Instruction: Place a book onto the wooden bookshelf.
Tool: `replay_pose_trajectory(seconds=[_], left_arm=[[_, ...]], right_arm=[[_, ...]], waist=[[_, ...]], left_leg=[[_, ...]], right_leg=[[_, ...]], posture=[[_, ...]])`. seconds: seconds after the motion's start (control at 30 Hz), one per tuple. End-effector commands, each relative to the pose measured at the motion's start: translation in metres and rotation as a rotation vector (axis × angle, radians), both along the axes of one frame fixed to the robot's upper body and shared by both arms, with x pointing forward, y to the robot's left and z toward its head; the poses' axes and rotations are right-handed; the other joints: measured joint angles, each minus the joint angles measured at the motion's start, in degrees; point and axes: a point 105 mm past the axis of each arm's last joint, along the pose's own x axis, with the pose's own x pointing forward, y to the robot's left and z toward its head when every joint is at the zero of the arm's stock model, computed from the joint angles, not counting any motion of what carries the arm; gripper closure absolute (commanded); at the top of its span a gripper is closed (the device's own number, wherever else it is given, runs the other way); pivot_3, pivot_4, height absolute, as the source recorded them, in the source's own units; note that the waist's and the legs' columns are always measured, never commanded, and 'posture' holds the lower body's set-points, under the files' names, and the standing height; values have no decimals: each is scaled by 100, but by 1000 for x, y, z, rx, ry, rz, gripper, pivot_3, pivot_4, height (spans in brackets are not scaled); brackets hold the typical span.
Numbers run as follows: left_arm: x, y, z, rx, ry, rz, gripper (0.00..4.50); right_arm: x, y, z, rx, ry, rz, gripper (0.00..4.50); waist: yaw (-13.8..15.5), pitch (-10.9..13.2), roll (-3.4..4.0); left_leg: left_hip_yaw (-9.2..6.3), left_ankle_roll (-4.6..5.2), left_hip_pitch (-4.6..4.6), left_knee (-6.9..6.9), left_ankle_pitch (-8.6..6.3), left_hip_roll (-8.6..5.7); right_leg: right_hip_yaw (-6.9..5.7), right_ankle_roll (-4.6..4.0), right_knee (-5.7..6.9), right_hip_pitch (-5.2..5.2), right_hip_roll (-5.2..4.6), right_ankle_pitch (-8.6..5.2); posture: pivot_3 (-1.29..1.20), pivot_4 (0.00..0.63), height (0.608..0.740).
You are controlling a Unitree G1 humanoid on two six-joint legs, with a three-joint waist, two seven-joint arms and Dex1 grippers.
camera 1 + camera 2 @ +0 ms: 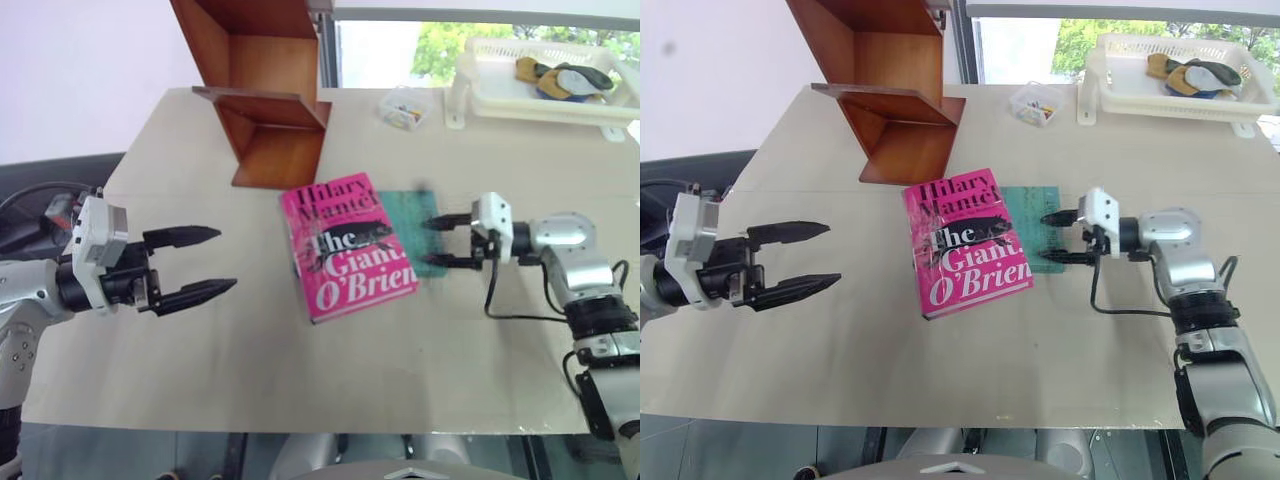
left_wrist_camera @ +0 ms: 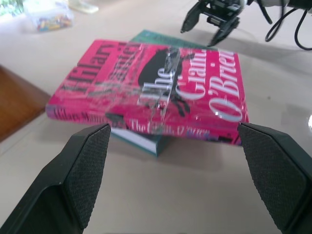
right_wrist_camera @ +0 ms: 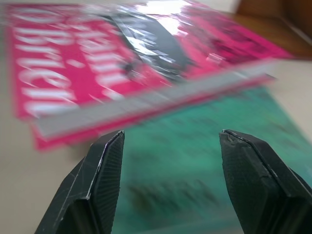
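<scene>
The pink book [image 1: 347,247] is lying flat, cover up, near the middle of the table [image 1: 300,370], partly overlapping a teal book [image 1: 425,225] that is sticking out from under its right edge; neither gripper is touching the pink one. The shelf [image 1: 265,95] is sitting at the far side of the table, just beyond the book and a little to its left, apart from it, its boards slanting in the head views. The left gripper [image 1: 197,265] is hanging above the table well to the left of the book, pointing toward it, its two fingers spread wide and holding nothing. The right gripper [image 1: 447,241] is hovering at the right side over the teal book's exposed part, pointing at the pink book's page edge, its fingers [image 3: 105,170] also standing apart and empty. Farther back, a small clear box [image 1: 405,108] is resting on the table; a white tray [image 1: 540,95] with a few items in it is sitting at the far right.
</scene>
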Motion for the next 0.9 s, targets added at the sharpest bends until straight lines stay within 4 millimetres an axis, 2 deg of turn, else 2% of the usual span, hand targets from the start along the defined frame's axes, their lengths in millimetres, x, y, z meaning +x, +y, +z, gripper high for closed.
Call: replay_pose_trajectory(seconds=[0.03,0.67,0.83,0.9], left_arm=[[-2,7,9,29,-24,12,26],[-9,25,13,67,-4,86,26],[-11,28,11,61,3,95,26],[-10,29,11,21,2,108,26]], right_arm=[[-4,18,9,20,-39,36,1354],[-1,51,7,28,-61,80,1354],[2,53,5,18,-81,77,1354],[4,48,7,16,-89,60,1354]], waist=[[3,0,0],[-2,1,-3],[-5,1,-3],[-4,1,-3]], left_leg=[[1,0,-1,0,0,-1],[3,-4,-7,-2,-2,2],[4,-5,-6,-3,-3,4],[4,-5,-6,-3,-3,4]], right_leg=[[1,0,-1,0,0,0],[6,-1,1,-19,10,1],[8,-1,0,-21,14,1],[9,-1,1,-21,20,1]], posture=[[0,150,740],[0,150,740],[0,150,740],[0,150,740]])
